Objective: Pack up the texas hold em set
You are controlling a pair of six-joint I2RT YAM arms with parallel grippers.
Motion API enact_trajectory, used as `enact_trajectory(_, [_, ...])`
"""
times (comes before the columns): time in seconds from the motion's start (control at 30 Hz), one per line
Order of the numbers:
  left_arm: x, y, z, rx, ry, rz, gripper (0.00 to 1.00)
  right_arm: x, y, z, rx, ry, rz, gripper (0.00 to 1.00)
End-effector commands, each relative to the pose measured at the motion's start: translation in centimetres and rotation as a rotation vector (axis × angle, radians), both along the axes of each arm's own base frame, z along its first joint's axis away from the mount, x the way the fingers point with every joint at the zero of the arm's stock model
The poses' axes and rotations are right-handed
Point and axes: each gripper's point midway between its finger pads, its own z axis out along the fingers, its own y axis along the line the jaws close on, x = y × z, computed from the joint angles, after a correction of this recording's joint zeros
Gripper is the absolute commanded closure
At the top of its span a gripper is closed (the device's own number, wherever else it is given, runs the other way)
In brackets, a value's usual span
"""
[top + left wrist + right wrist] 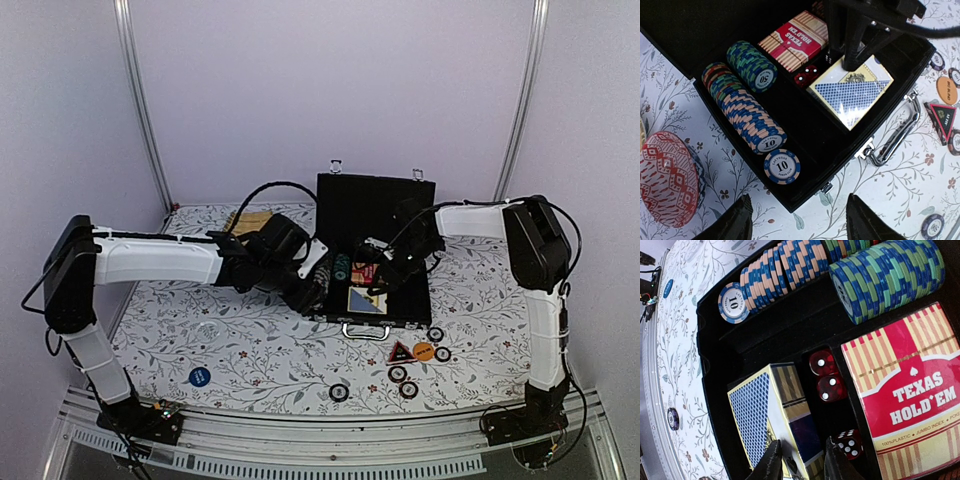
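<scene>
Standing by the table here: far left on the floral cloth (pixel 260 345) there's a flat blue disc (pixel 199 376) sitting on its own, with a tan slatted mat (pixel 248 219) at the back. A red-and-white patterned bowl (pixel 667 177) sits just beside the case's left side, close to where the left gripper (pixel 800 222) hangs at the case's edge, fingers spread wide with nothing between them. The black briefcase (pixel 372 205) is mid-table, lid up, shiny silver handle (pixel 895 135) facing the arms. Inside, ridged rows of chips (pixel 747 115) lie on edge in the left slots, with one "10" chip (pixel 782 166) flat at the end. Next over are a striped red deck (pixel 912 390), glossy see-through red dice (pixel 826 375), and a blue-backed deck (pixel 757 415) propped at a tilt, with the right gripper (pixel 802 465) clamped on its end. On the cloth in front of the case, toward the right, are a red triangle (pixel 400 351), an orange disc (pixel 424 351) and a few loose chips (pixel 339 392).
</scene>
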Motion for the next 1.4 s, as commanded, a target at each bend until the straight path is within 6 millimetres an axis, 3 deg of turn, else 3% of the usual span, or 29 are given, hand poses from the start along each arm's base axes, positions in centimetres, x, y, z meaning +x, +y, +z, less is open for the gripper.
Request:
enact_trajectory(0.0, [0.4,0.1,1.2,-0.045,-0.027,0.028,0.35,-2.3,0.7,-2.4,-0.031,0.090,0.029,0.72])
enact_trajectory(0.17, [0.6,0.2,0.7,-0.035,-0.026,0.030,0.35,-3.2,0.3,-4.0,-0.064,0.133,0.035,0.77])
enact_trajectory(0.3, [0.9,0.2,0.1,-0.021,-0.024,0.039,0.35,-1.2,-1.3,-5.7,-0.200,0.055,-0.039,0.75])
enact_trajectory(0.43, [1.0,0.0,0.2,-0.030,-0.024,0.040,0.36,0.3,-2.3,-5.7,-0.298,-0.046,-0.092,0.71])
enact_trajectory(0.6, [1.1,0.0,0.9,-0.039,-0.036,0.041,0.36,0.1,-0.8,-2.9,-0.217,-0.061,-0.080,0.70])
enact_trajectory(0.83, [1.6,1.2,2.2,-0.033,-0.076,0.099,0.36,-0.7,0.7,6.1,-0.026,-0.183,-0.013,0.67])
enact_trajectory(1.0, [2.1,1.9,2.7,-0.031,-0.079,0.153,0.35,-1.9,-0.2,9.6,0.029,-0.251,0.014,0.66])
enact_trajectory(1.2, [-0.2,0.9,1.5,-0.043,0.038,0.062,0.36,-4.4,-2.5,10.6,0.094,-0.250,0.004,0.66])
enact_trajectory(1.37, [-3.2,0.5,-0.1,-0.016,0.157,-0.018,0.41,-5.5,-5.6,8.1,0.117,-0.221,-0.058,0.66])
